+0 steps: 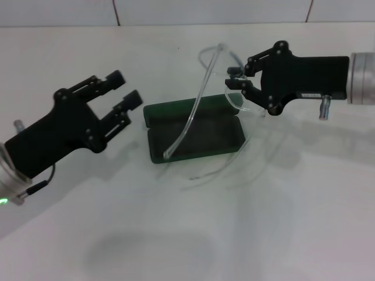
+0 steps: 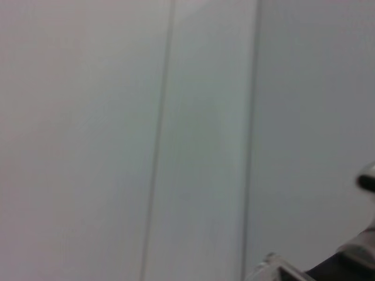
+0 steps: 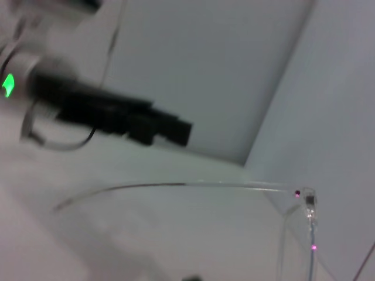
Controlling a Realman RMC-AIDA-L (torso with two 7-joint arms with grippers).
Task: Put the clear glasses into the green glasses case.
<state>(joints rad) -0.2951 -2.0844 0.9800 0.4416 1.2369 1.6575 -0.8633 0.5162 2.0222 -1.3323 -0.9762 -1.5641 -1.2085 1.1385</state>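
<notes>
White counter [image 1: 281, 234] all round, tiled wall behind, and the green glasses case [image 1: 193, 136] lies open at centre. Right hand [image 1: 240, 79] is pinched on the front of the clear glasses [image 1: 202, 96], holding them tilted above the case's far right corner, one temple reaching out so its tip hangs well above the lower shell. Left hand [image 1: 124, 98] moves high above the table near the case's left end, fingers spread, holding nothing. To do this well, I'd level the frame along the case, lower slowly, and keep that loose temple inside the rim before letting go.
</notes>
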